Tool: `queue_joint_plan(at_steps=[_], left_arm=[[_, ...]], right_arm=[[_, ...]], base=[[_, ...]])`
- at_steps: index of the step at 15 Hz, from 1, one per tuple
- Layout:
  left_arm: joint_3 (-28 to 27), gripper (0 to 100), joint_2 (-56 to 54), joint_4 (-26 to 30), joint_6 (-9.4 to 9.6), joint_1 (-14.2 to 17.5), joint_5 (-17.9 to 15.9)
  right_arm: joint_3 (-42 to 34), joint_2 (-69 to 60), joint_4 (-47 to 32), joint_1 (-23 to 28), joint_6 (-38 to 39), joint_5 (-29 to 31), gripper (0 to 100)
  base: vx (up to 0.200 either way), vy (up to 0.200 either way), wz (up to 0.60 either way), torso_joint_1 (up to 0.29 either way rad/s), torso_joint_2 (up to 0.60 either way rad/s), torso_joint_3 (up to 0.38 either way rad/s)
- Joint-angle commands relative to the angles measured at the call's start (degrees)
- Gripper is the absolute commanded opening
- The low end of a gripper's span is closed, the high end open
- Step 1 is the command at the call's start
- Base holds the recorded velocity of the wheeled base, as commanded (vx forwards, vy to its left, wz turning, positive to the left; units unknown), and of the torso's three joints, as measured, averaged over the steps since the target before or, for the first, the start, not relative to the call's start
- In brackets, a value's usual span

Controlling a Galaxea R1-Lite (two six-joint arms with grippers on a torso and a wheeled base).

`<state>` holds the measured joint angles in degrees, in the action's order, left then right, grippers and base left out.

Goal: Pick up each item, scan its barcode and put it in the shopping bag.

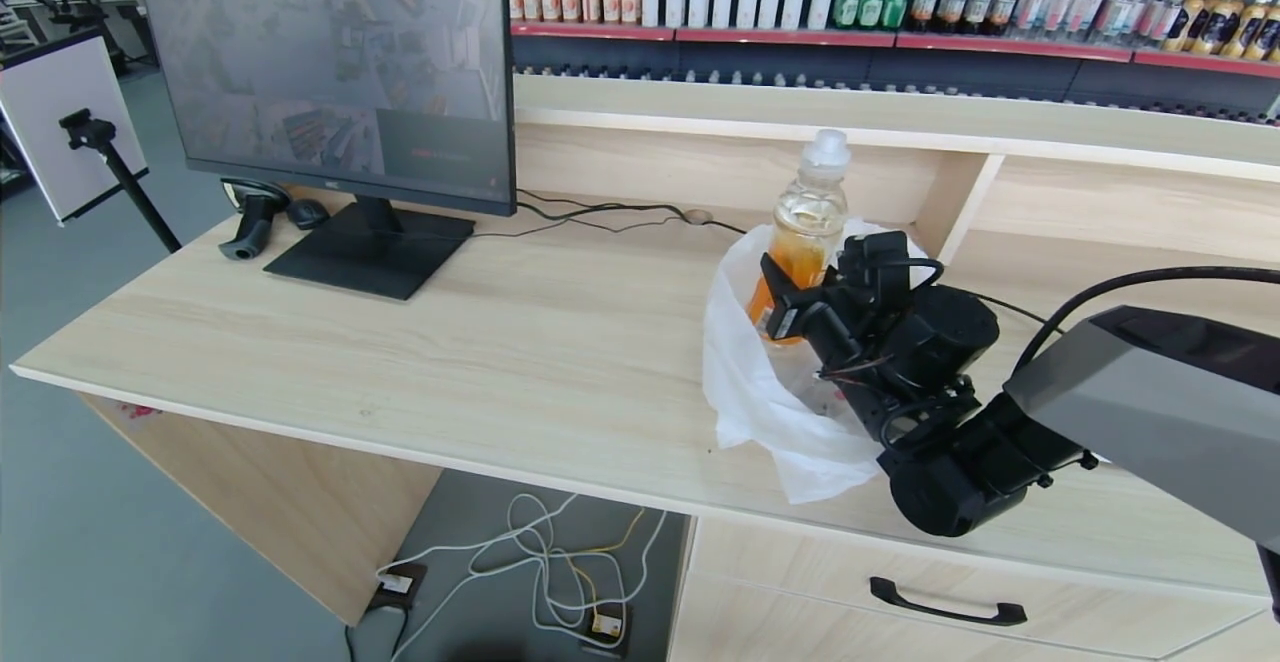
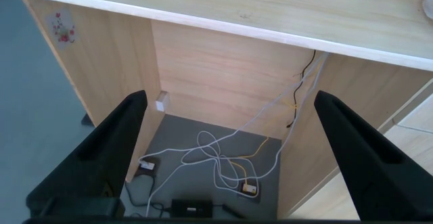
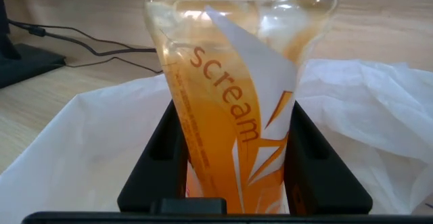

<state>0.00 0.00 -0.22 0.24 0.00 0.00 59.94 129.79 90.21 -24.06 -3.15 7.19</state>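
Bottle [image 1: 808, 210] base hidden by right claw [image 1: 798, 292], scanner [image 1: 248, 222] partly behind monitor [image 1: 330, 52]

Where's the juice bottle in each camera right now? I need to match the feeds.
Head view: bottle right of centre, upright, gripped by the right pincer at the white bag's mouth.
Right wrist view: close up between the pincer's fingers, bag behind.
Left wrist view: faces cables under the counter.
Shared landmark: the pale wood counter.
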Motion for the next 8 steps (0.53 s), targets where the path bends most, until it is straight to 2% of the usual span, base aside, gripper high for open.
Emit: queue_joint_plan(at_steps=[1, 3, 4, 8], left_arm=[[0.0, 100, 0.0, -0.04, 0.02, 0.0, 0.0], [0.0, 100, 0.0, -0.04, -0.07, 0.0, 0.0], [0.0, 100, 0.0, -0.04, -0.07, 0.0, 0.0], [0.0, 100, 0.0, -0.04, -0.07, 0.0, 0.0]], right_arm=[[0.0, 0.55, -0.21, -0.11, -0.02, 0.01, 0], [-0.09, 0.55, -0.21, -0.11, 0.07, -0.07, 0], [-0.09, 0.64, -0.21, -0.02, 0.24, -0.25, 100], [0.09, 0.37, -0.21, -0.28, 0.51, -0.6, 100]], base=[[0.0, 0.0, 0.0, 0.0, 0.0, 0.0], [0.0, 0.0, 0.0, 0.0, 0.0, 0.0], [0.0, 0.0, 0.0, 0.0, 0.0, 0.0], [0.0, 0.0, 0.0, 0.0, 0.0, 0.0]])
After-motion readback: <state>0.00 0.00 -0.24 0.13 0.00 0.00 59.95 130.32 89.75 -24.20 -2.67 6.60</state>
